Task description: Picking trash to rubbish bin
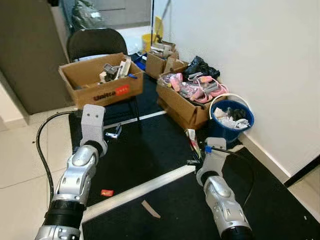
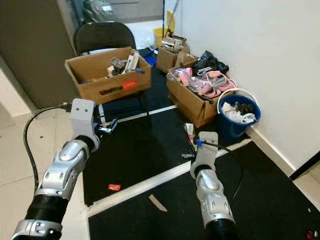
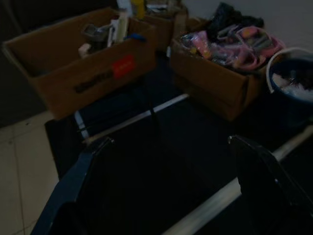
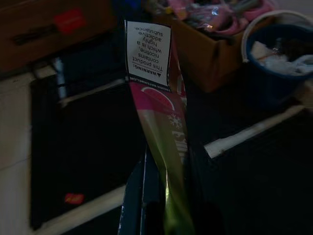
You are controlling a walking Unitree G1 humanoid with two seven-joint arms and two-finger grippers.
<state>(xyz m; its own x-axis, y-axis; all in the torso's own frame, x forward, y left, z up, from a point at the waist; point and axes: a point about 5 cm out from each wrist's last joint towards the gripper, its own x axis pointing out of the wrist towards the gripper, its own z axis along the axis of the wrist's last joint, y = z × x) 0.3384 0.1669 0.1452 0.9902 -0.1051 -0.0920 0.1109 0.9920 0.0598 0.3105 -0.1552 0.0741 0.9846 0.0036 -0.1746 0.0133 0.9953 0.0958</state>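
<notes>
My right gripper (image 4: pixel 166 176) is shut on a long pink and green wrapper (image 4: pixel 161 112) with a white warning label at its far end. The wrapper (image 1: pixel 192 138) is held above the black mat, a short way to the left of the blue bin (image 1: pixel 227 131). The bin (image 4: pixel 268 78) has a white handle and holds crumpled paper and dark scraps. Further left, my left gripper (image 1: pixel 114 133) hangs open above the mat with nothing between its fingers (image 3: pixel 80 178). A small red scrap (image 1: pixel 106 192) and a tan strip (image 1: pixel 150 209) lie on the floor near me.
A cardboard box of pink items (image 1: pixel 182 107) stands right beside the bin. Another box (image 1: pixel 100 85) rests on a black chair (image 1: pixel 95 42), with smaller boxes (image 1: pixel 161 60) behind. The white wall (image 1: pixel 260 60) runs along the right. White tape (image 1: pixel 145 187) crosses the mat.
</notes>
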